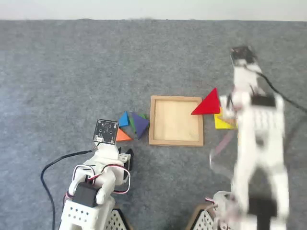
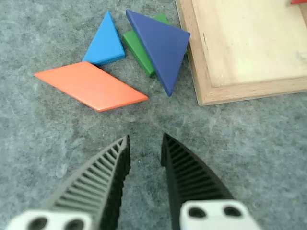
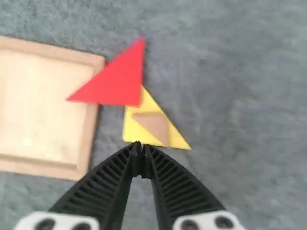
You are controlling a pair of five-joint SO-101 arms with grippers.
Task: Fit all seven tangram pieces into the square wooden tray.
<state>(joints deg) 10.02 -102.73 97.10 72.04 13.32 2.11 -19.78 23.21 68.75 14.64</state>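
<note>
High view: square wooden tray [image 1: 175,142] mid-table on grey mat [image 1: 72,62]. Red triangle [image 1: 207,104] lies across the tray's far corner on the right arm's side, partly over the rim, rest off it. Yellow triangle [image 1: 224,122] is on the mat just beside the tray, touching red.

On the tray's other side is a cluster of 4 pcs. Light blue triangle [image 1: 124,119] and orange parallelogram [image 1: 123,136] lie flat on the mat. Dark blue triangle [image 1: 140,123] lies partly on top of the green piece [image 2: 136,50], w/ one corner at the tray rim (contact or not: can't tell).

Left wrist view: left gripper [image 2: 146,137] has jaws released, mat showing between them. Tips are near the orange parallelogram, apart from it.

Right wrist view: right gripper [image 3: 139,145] has jaws clenched tip to tip, at the yellow triangle's edge. Small tan triangle [image 3: 154,127] sits on yellow.
</note>
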